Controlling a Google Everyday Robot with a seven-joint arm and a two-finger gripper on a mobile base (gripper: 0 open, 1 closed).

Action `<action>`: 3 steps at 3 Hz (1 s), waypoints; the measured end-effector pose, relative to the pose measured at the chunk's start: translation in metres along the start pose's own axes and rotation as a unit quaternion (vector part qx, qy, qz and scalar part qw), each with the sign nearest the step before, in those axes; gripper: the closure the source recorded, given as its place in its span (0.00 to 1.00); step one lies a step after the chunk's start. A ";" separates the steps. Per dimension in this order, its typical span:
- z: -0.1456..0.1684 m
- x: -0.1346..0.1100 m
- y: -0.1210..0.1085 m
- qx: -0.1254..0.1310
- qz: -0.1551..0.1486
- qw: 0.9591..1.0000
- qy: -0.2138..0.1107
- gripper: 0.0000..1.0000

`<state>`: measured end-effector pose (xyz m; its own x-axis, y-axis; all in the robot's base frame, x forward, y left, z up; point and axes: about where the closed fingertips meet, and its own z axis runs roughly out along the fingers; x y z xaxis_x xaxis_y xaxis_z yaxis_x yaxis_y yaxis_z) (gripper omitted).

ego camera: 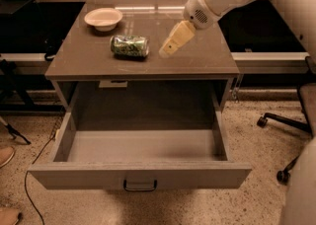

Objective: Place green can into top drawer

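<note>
The green can (129, 46) lies on its side on the grey-brown cabinet top (202, 58), left of centre. My gripper (169, 49) hangs from the white arm coming in from the upper right. It is cream-coloured, points down and to the left, and sits just right of the can, a small gap away, holding nothing. The top drawer (74, 174) is pulled wide open below the cabinet top. Its inside is bare, and its dark loop handle (140, 186) is at the centre of the front panel.
A cream round bowl (103, 18) stands on the cabinet top behind the can. An office chair base with wheels (281, 120) is on the floor at the right. A cable and a shoe lie on the floor at the left.
</note>
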<state>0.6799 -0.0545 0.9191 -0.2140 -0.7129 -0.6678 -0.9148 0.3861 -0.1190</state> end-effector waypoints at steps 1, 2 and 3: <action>0.039 0.003 -0.015 -0.001 0.004 1.000 0.009 0.00; 0.071 -0.002 -0.025 0.002 0.006 1.000 0.001 0.00; 0.099 -0.006 -0.029 0.008 0.003 1.000 0.005 0.00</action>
<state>0.7420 -0.0036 0.8543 -0.2230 -0.7159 -0.6616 -0.9075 0.4003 -0.1273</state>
